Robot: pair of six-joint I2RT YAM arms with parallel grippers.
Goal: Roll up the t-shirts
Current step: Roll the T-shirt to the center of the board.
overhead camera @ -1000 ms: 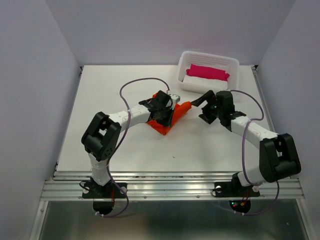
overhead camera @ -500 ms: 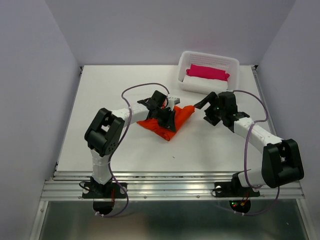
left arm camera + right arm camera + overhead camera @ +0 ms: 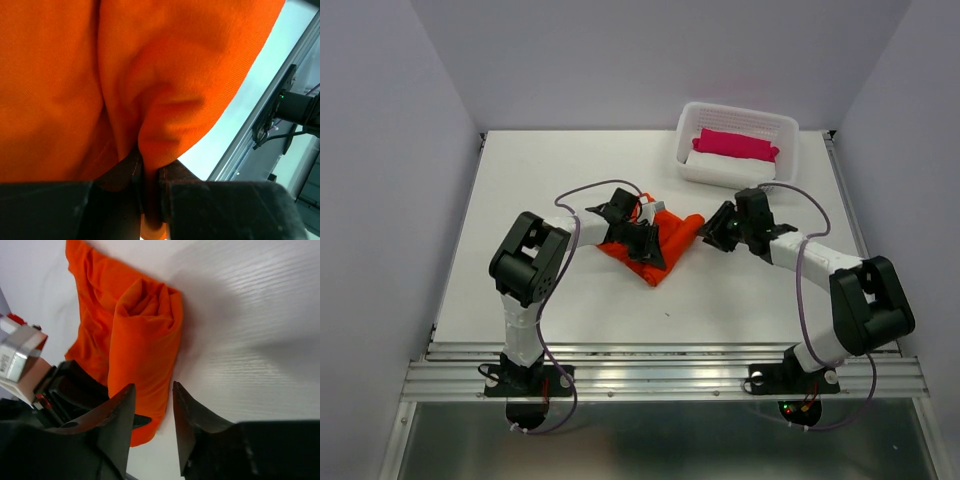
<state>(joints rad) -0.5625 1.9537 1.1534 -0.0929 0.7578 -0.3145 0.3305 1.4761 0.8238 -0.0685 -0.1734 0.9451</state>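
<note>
Left gripper point(image 3: 150, 175) clamps a soft fold of the thin orange t-shirt point(image 3: 660, 248), crumpled at centre of table point(image 3: 520, 200). Right gripper point(image 3: 152, 390), jaws apart, empty, sits at its 3 o'clock. White slotted basket point(image 3: 738, 110) lies at 1 o'clock

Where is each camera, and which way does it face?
Top external: above and behind, looking down at the table; left arm and right arm show.
Left wrist: on the left arm, looking along the left fingers, shut on the t-shirt.
Right wrist: on the right arm, looking past the open right fingers at the t-shirt.
All share the t-shirt.
</note>
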